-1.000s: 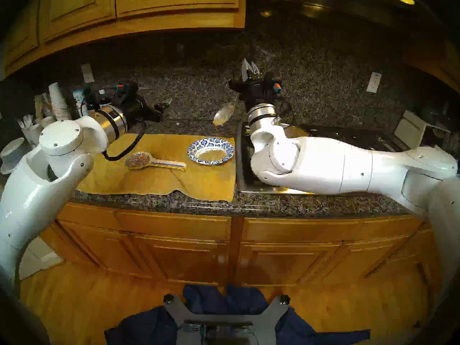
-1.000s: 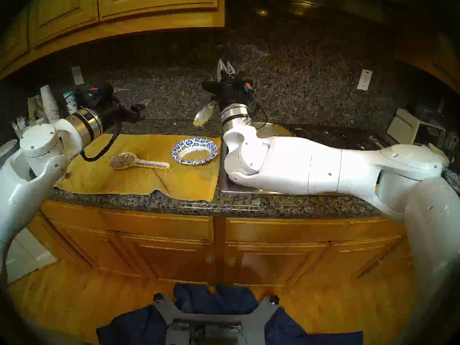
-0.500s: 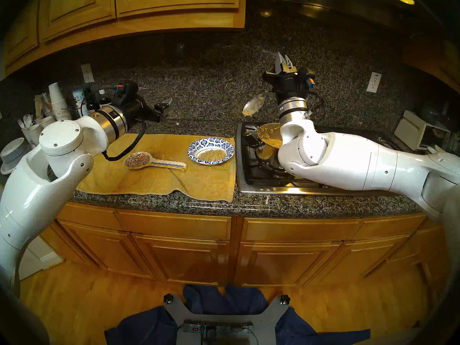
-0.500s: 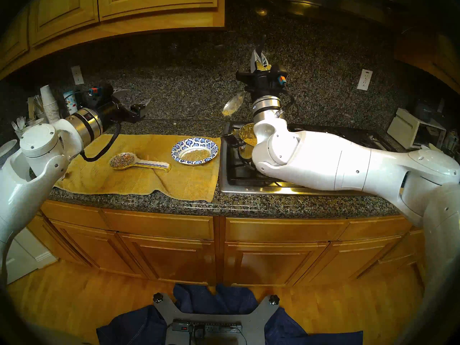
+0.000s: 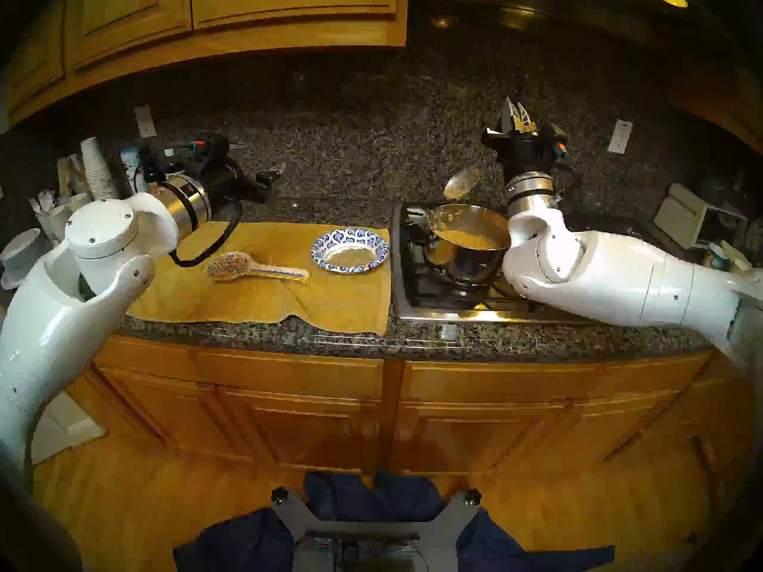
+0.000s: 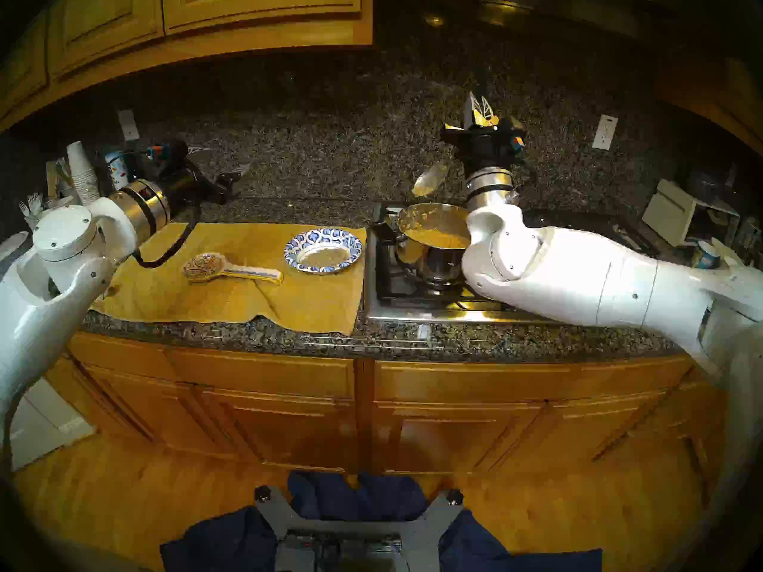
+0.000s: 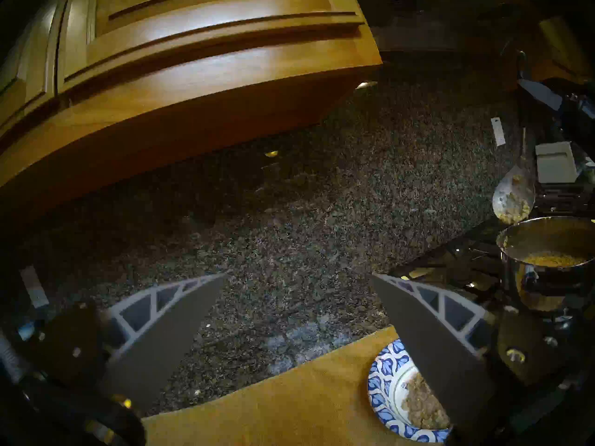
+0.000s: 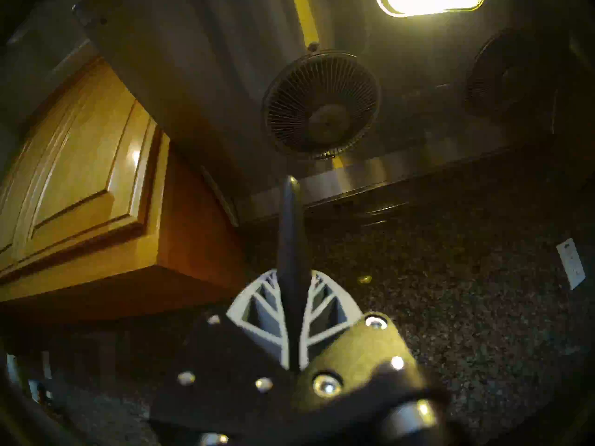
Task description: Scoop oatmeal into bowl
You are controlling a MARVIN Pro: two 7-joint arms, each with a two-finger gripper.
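Note:
The bowl, blue-and-white rimmed, sits on a yellow towel left of the stove with oatmeal in its white centre; it also shows in the left wrist view. More oatmeal fills the steel pot on the stove. My right gripper points up, shut on the dark handle of a metal spoon. The spoon's head hangs above the pot's back-left rim with a little oatmeal stuck to it. My left gripper is open and empty, above the counter behind the towel.
A painted spoon rest lies on the towel left of the bowl. Stacked paper cups and bottles crowd the back left. Wooden cabinets and a range hood hang overhead. The stove adjoins the towel.
My right arm has swung right, carrying the spoon from above and behind the bowl to above the pot's rim. The left arm has not moved.

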